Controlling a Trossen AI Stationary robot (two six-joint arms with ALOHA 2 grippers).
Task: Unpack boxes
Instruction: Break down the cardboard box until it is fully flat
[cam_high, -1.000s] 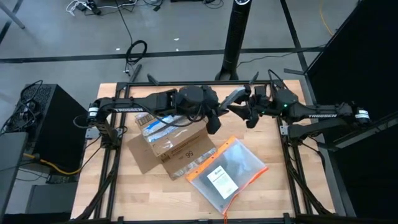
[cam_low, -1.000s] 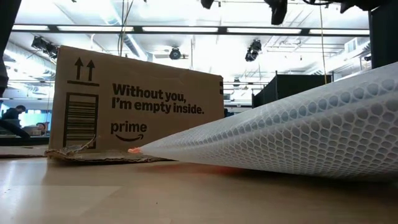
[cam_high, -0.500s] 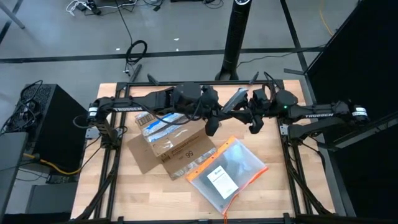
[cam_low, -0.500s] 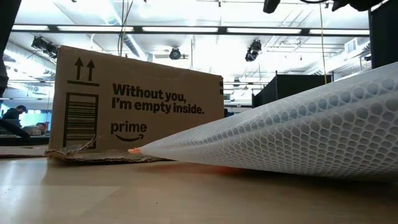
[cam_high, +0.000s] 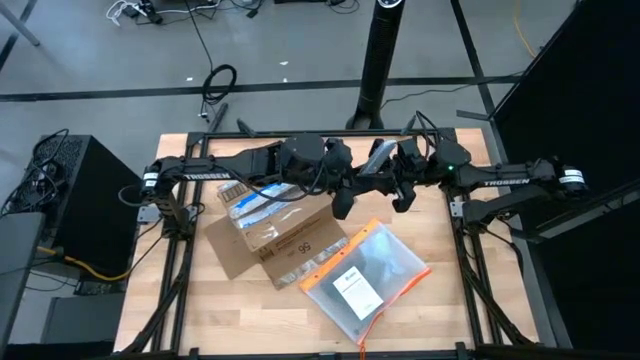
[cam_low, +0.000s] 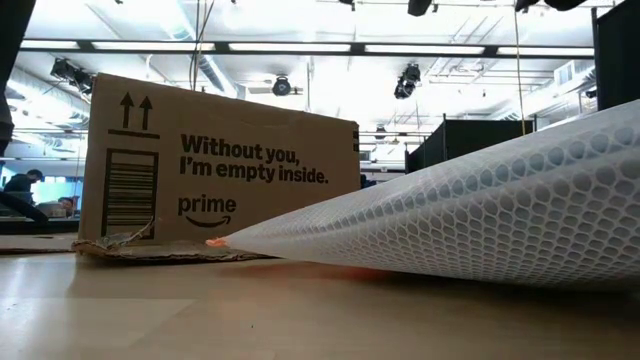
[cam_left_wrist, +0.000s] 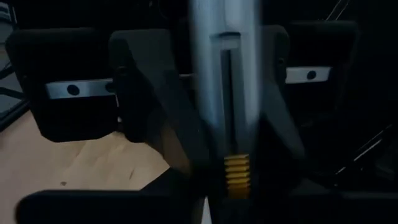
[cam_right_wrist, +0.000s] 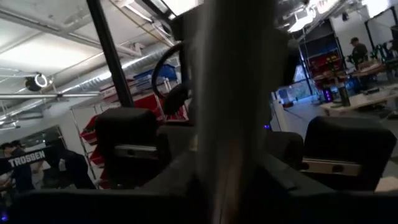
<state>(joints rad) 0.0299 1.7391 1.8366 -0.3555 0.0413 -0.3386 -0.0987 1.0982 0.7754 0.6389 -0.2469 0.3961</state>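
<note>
The brown cardboard box (cam_high: 275, 228) stands on the desk (cam_high: 440, 300) left of the middle, its flaps open. Beside it, toward the right front, lies a clear pouch (cam_high: 364, 273). Above the back middle, the left hand (cam_high: 343, 198) and the right hand (cam_high: 400, 190) meet on a grey flat tool (cam_high: 377, 157). Both hands grip this tool.

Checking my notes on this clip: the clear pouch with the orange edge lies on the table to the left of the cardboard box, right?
Not quite. In the high view the clear pouch lies to the right of the cardboard box, overlapping its corner, on the table.
</note>
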